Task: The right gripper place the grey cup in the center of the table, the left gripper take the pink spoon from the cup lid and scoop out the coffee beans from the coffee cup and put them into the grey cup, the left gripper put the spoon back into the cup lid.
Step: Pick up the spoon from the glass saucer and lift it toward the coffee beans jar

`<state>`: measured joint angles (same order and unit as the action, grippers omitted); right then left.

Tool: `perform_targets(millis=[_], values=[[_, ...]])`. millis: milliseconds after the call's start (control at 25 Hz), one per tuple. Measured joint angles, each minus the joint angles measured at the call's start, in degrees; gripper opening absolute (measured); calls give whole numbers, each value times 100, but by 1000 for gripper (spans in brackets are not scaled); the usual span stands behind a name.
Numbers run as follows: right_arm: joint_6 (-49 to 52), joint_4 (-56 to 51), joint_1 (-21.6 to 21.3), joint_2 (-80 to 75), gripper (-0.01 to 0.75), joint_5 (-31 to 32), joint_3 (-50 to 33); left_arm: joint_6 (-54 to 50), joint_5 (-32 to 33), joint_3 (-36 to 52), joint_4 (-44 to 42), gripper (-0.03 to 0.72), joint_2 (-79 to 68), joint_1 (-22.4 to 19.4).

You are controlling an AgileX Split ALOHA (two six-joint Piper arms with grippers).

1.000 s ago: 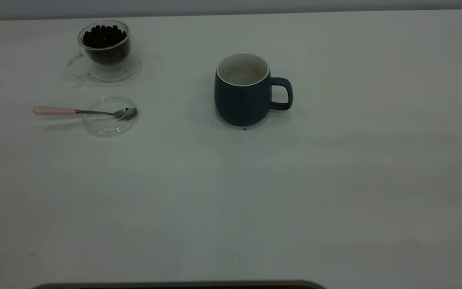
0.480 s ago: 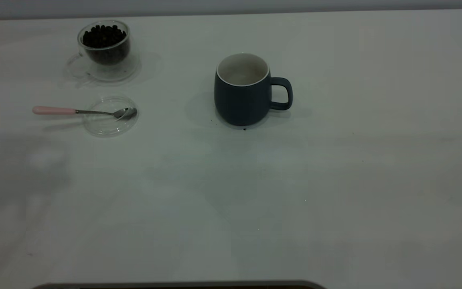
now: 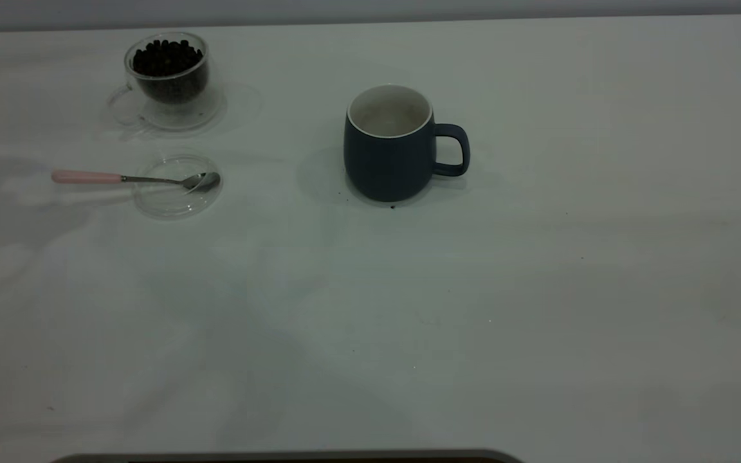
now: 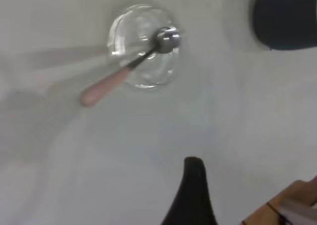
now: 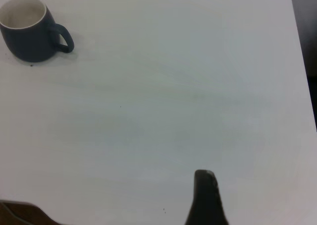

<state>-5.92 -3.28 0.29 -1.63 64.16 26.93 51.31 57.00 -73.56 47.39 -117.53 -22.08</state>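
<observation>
Grey cup (image 3: 391, 146): upright mid-tabletop (image 3: 538, 289), handle toward right arm's side, interior bare.
Pink spoon (image 3: 132, 178): bowl resting on cup lid (image 3: 176, 186), pink handle overhanging.
Coffee cup (image 3: 168, 77): behind lid, filled with coffee beans (image 3: 166, 58).
Left gripper (image 4: 192, 195): above spoon and lid, apart from both; jaws' state cannot tell.
Right gripper (image 5: 205, 197): well apart from grey cup; jaws' state cannot tell.

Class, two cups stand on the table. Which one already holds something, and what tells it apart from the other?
The coffee cup, clear glass at the far left, holds dark coffee beans. The grey cup near the middle shows only a bare white inside.
</observation>
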Motion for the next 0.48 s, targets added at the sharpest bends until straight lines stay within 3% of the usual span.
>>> perform_targets(millis=[480], values=[[0, 0, 0, 0, 590, 0, 0, 1115, -14, -144, 325, 721, -1282, -974]])
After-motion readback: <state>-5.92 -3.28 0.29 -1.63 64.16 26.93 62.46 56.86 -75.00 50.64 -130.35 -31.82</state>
